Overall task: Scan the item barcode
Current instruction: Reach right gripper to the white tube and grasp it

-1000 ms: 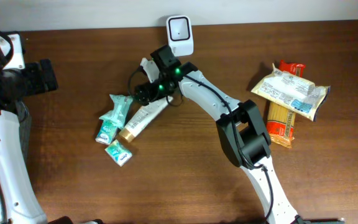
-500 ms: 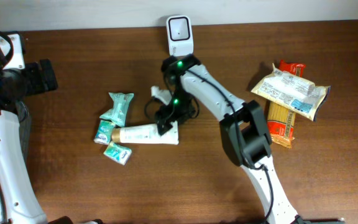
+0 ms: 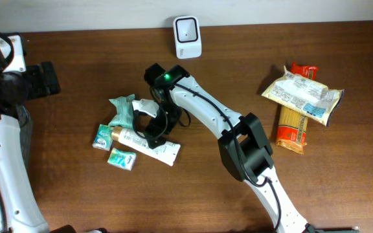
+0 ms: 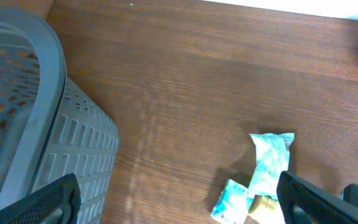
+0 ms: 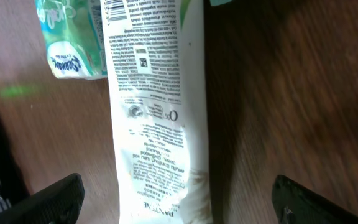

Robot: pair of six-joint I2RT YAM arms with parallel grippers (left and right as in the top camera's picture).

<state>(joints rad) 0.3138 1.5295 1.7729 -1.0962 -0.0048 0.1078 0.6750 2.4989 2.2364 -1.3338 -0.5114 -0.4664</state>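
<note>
wood table (image 3: 76,194): tube (image 3: 132,141) beneath right tool (image 3: 154,129)

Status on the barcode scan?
Left gripper jaws open, empty, beside basket. Right gripper jaws open over tube, no grip. Tube lying flat, away from scanner. Packets crowd its cap end.

Soft, even light covers the brown table (image 3: 76,71) in the overhead view, with only faint shadows. In the left wrist view, a pale sheen streaks the wood beside the grey basket (image 4: 79,149). The right wrist view is slightly blurred: print on the white tube (image 5: 157,124) is smeared, and a dark shadow runs along its right side.
</note>
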